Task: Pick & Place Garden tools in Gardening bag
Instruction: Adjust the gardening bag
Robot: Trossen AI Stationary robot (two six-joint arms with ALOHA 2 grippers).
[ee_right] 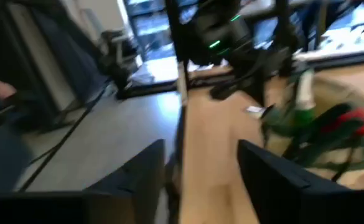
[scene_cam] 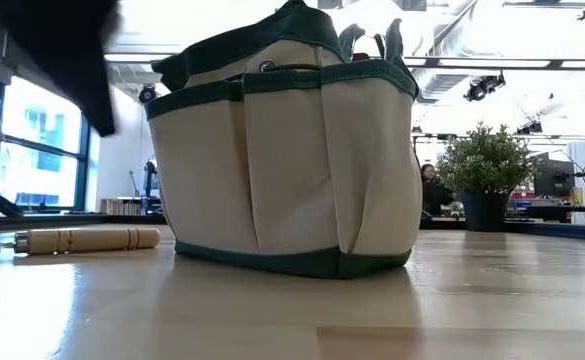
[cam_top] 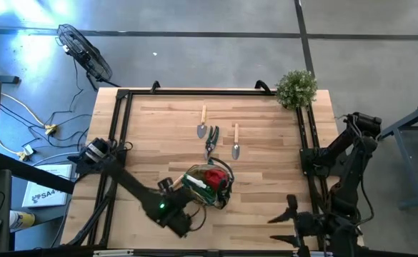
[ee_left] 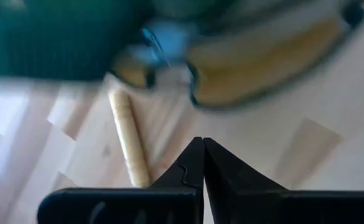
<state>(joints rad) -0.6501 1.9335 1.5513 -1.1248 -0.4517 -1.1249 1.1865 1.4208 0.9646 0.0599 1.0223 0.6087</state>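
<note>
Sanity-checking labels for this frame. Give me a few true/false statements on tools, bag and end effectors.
1. Two trowels and the pruners lie on the table outside the gardening bag. True.
2. The left end effector is wide open. False: its fingers are shut together, holding nothing.
3. The plant sits inside the bag. False: it stands at the table's far right corner.
4. A red piece shows inside the bag. True.
5. The right end effector grips a trowel. False: nothing between its fingers.
</note>
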